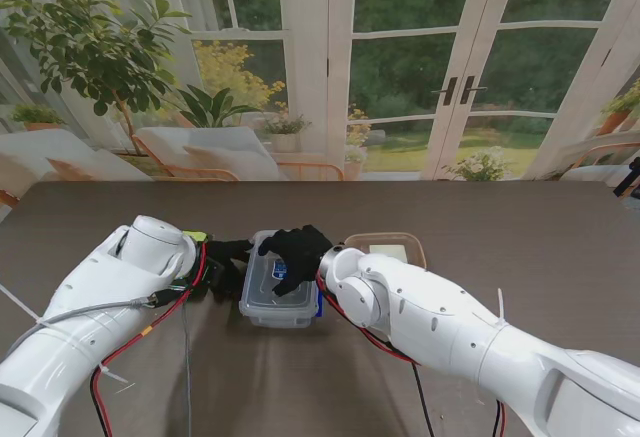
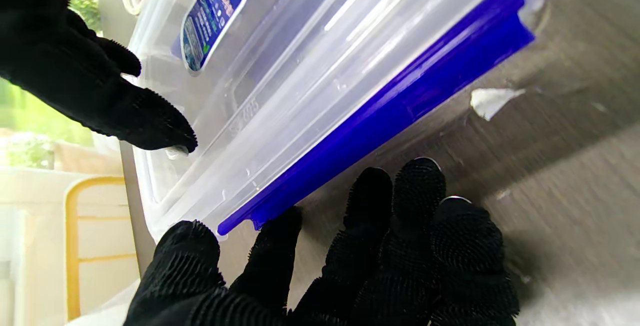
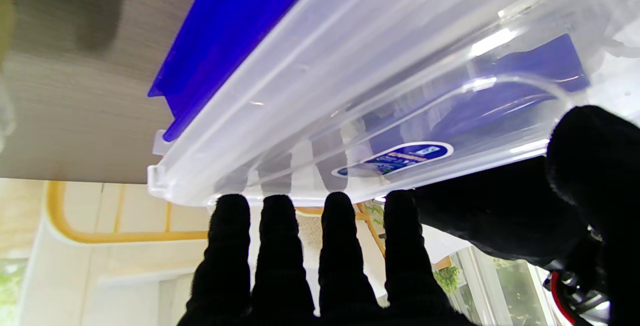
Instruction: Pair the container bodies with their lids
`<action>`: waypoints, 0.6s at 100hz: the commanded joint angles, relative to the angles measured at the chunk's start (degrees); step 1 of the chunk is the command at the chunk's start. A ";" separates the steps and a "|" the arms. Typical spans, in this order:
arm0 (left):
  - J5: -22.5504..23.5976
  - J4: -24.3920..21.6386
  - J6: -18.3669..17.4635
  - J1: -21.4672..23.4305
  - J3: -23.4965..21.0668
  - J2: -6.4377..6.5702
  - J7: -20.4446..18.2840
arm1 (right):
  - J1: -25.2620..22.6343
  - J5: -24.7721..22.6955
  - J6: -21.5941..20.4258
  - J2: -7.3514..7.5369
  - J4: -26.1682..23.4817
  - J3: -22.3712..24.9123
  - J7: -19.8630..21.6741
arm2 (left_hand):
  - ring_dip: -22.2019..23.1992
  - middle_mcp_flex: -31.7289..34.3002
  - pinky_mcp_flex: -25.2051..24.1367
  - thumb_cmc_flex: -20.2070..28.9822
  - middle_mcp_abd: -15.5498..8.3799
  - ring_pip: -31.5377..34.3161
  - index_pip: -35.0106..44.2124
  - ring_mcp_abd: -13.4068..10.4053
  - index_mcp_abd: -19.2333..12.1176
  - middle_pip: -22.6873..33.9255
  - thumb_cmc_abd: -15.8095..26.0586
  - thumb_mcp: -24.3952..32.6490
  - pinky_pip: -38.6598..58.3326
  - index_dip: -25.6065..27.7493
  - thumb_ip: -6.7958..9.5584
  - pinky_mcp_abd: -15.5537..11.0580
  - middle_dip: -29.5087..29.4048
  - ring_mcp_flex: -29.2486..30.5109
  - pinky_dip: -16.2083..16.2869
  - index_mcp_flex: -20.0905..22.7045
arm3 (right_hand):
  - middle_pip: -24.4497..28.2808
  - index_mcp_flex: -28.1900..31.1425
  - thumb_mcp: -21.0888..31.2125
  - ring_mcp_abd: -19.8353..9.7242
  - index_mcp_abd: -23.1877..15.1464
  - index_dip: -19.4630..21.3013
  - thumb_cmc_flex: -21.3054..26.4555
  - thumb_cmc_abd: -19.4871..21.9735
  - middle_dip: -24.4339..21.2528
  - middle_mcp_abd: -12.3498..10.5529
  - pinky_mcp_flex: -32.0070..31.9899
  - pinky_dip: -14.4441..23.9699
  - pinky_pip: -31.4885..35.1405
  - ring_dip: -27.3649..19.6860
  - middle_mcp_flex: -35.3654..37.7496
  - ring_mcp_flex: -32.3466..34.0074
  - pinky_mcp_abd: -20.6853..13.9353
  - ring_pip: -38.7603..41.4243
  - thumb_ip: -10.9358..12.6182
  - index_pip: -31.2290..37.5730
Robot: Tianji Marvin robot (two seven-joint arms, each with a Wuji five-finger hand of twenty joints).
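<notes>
Lid sitting on clear box (image 1: 281, 292); right hand (image 1: 296, 248) pressing flat on it w/ fingers spread, left hand (image 1: 226, 260) open beside box. Brown-rimmed container (image 1: 388, 248) right of box waiting, unpaired.

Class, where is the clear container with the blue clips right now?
In the stand view the clear container sits mid-table, between the left hand and the right hand, which rests on its lid.

Glossy clear plastic container (image 1: 279, 292), wood-grain table (image 1: 540, 237)
</notes>
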 commanded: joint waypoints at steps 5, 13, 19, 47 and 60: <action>-0.76 -1.88 0.80 1.56 -0.79 -0.73 -1.74 | -1.17 0.04 -0.22 -0.25 0.90 -0.95 1.60 | -0.58 -0.97 -2.99 1.53 0.20 -2.63 7.90 2.74 -0.66 -2.53 -1.41 0.12 -2.41 3.98 1.26 -2.79 -2.60 -2.29 1.44 6.30 | -0.14 -0.94 -1.75 -1.05 -0.35 0.33 -0.04 1.13 0.34 -0.59 -6.98 -0.25 0.26 2.22 -1.35 3.96 -0.36 6.79 -0.11 -0.12; -1.62 -3.42 1.58 2.86 -2.48 -0.71 -0.79 | -1.17 0.03 -0.25 -0.32 0.90 -1.02 1.53 | -1.33 -0.99 -4.31 1.93 0.33 -4.77 8.08 3.15 -0.63 -4.32 -1.54 0.11 -3.36 4.34 1.22 -2.94 -4.35 -3.41 1.69 6.39 | -0.12 -0.95 -1.76 -1.05 -0.41 0.33 -0.06 1.11 0.34 -0.57 -6.99 -0.25 0.25 2.21 -1.33 3.95 -0.37 6.78 -0.11 -0.12; -2.35 -4.57 2.05 3.88 -3.87 -0.75 0.00 | -1.18 0.03 -0.29 -0.37 0.91 -1.06 1.48 | -2.39 -1.28 -5.98 2.25 0.17 -7.41 7.95 3.21 -0.81 -6.34 -1.45 0.09 -4.50 4.47 1.19 -3.39 -6.32 -4.97 1.58 6.05 | -0.13 -0.96 -1.71 -1.04 -0.39 0.33 -0.06 1.10 0.34 -0.53 -6.97 -0.25 0.25 2.21 -1.32 3.97 -0.33 6.78 -0.10 -0.12; -6.76 -9.13 4.23 8.24 -10.30 -1.58 4.30 | -1.14 0.00 -0.40 -0.50 1.07 -1.26 1.41 | -7.27 0.50 -11.01 3.44 0.08 -17.76 7.80 2.92 -0.61 -13.54 -1.51 0.01 -7.71 4.83 1.08 -4.29 -13.48 -9.06 -0.16 5.36 | -0.14 -0.99 -1.80 -0.99 -0.35 0.32 0.02 1.22 0.33 -0.57 -6.97 -0.25 0.23 2.20 -1.38 3.91 -0.37 6.75 -0.09 -0.13; -8.01 -10.59 4.94 9.59 -12.04 -1.86 5.68 | -1.10 0.01 -0.47 -0.57 1.16 -1.41 1.45 | -8.80 2.12 -12.37 3.84 0.04 -20.91 7.70 2.80 0.06 -16.62 -1.67 -0.01 -8.74 4.80 1.05 -4.55 -15.71 -9.75 -1.52 5.17 | -0.13 -0.95 -1.82 -0.96 -0.42 0.30 -0.02 1.14 0.33 -0.55 -6.99 -0.24 0.23 2.20 -1.35 3.94 -0.35 6.75 -0.09 -0.15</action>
